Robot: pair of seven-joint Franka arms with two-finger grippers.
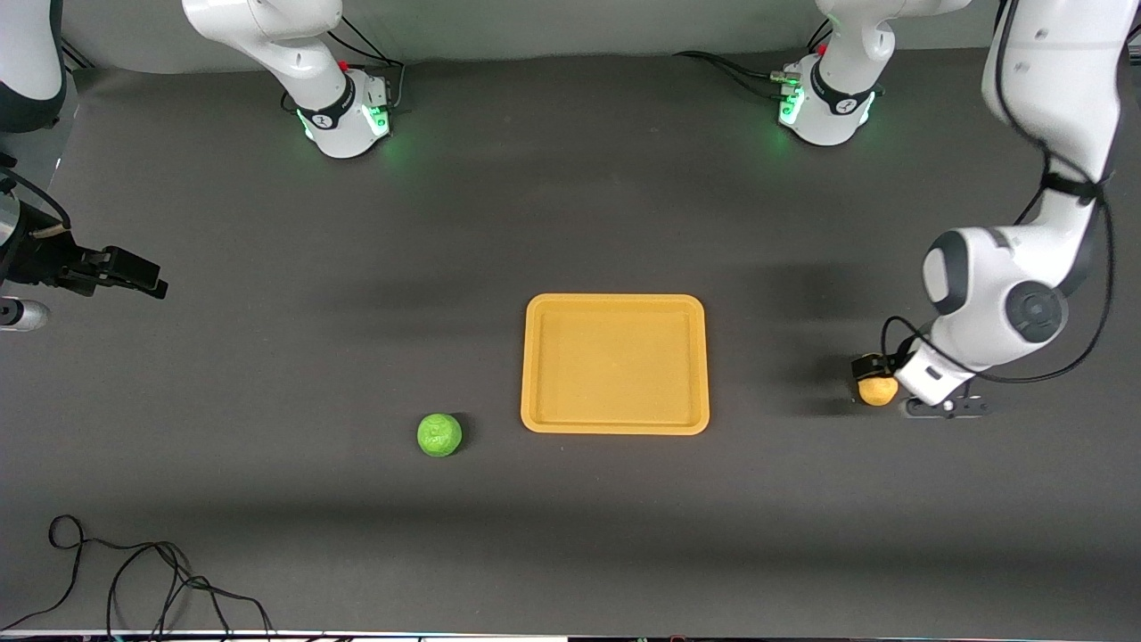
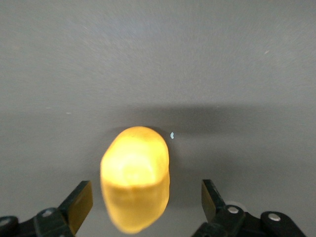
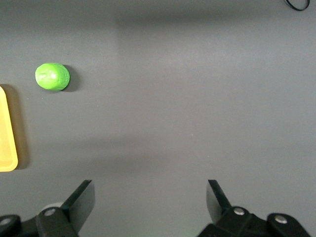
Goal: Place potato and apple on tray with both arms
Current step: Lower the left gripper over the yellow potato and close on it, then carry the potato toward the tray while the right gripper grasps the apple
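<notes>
The yellow-orange potato (image 1: pixel 877 390) lies on the dark table toward the left arm's end. My left gripper (image 1: pixel 882 385) is above it. In the left wrist view the potato (image 2: pixel 134 177) sits between the open fingers (image 2: pixel 79 203) with a gap on each side; the left gripper (image 2: pixel 145 200) is not closed on it. The green apple (image 1: pixel 439 434) lies beside the tray (image 1: pixel 615 301), toward the right arm's end, and also shows in the right wrist view (image 3: pixel 52 77). My right gripper (image 1: pixel 134 272) is open and empty (image 3: pixel 148 197), up over bare table at the right arm's end.
The tray holds nothing; its corner shows in the right wrist view (image 3: pixel 6 148). A loose black cable (image 1: pixel 134 571) lies near the table's front edge at the right arm's end. The two arm bases (image 1: pixel 343 116) (image 1: pixel 824 107) stand along the back.
</notes>
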